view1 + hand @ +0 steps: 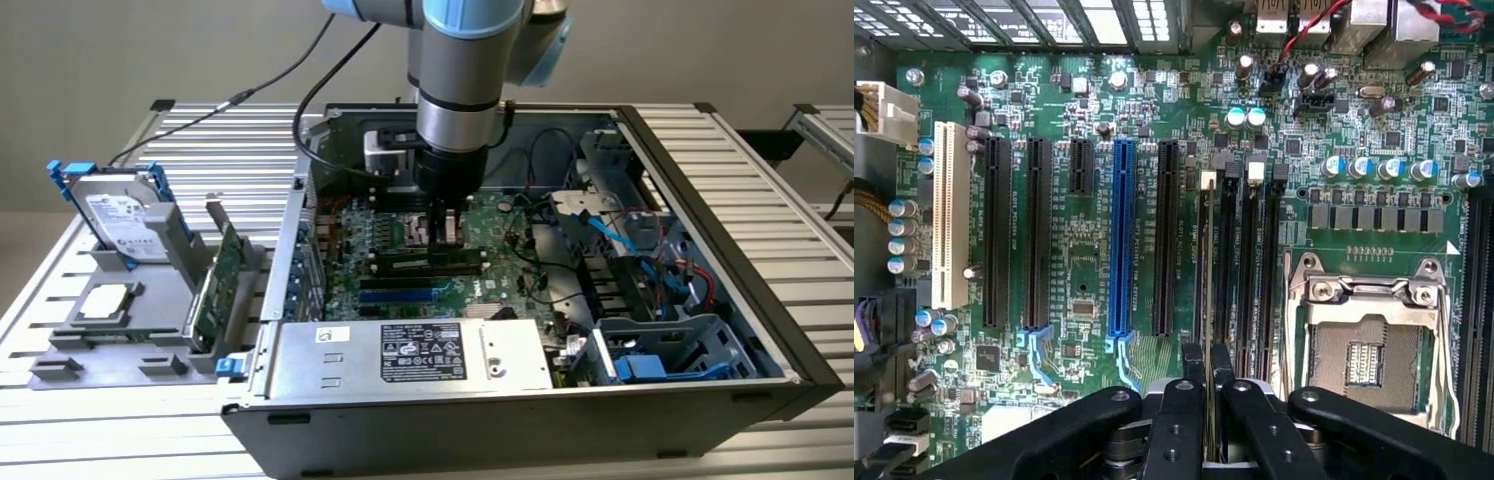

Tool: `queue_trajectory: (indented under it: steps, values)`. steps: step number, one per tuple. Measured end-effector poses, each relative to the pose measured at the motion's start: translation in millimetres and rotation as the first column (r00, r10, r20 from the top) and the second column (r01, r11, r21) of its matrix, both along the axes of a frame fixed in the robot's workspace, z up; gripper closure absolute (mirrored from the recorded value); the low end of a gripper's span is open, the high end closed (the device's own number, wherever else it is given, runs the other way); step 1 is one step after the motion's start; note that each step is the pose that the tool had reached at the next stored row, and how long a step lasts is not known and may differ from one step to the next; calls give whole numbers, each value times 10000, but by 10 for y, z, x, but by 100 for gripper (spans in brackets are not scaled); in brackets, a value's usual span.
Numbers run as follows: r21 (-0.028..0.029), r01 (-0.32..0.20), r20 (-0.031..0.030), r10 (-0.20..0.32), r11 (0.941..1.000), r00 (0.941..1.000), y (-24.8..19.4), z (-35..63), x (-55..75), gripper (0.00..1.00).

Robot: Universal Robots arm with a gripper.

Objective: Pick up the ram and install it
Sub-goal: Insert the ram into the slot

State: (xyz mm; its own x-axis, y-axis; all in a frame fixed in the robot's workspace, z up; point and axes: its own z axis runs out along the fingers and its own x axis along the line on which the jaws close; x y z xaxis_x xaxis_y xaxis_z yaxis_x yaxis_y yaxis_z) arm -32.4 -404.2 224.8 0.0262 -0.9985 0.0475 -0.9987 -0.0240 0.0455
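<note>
My gripper (447, 228) is down inside the open computer case (694, 180), just above the green motherboard (387, 290). In the wrist view its two black fingers (1179, 420) are shut on the ram (1206, 300), a thin dark stick seen edge-on. The ram runs lengthwise along the outermost of the black memory slots (1230, 260), the one farthest from the processor socket (1364, 345). Whether the ram is seated in that slot or only hovering over it, I cannot tell.
A blue expansion slot (1122, 240) and black slots lie beside the memory slots. The power supply (414, 355) fills the case's front. Blue cables (641, 260) hang at the exterior view's right. Outside, a grey holder (147, 300) carries a hard drive (118, 215), a green card (214, 280) and a chip (107, 303).
</note>
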Motion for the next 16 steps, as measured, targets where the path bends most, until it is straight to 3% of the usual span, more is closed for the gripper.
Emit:
queue_trajectory:
  steps: [12,16]
  values:
    - [-24,0,-62,0,10000,10000,2,110,0,86]
    - [-94,-1,-76,0,10000,10000,1,112,0,86]
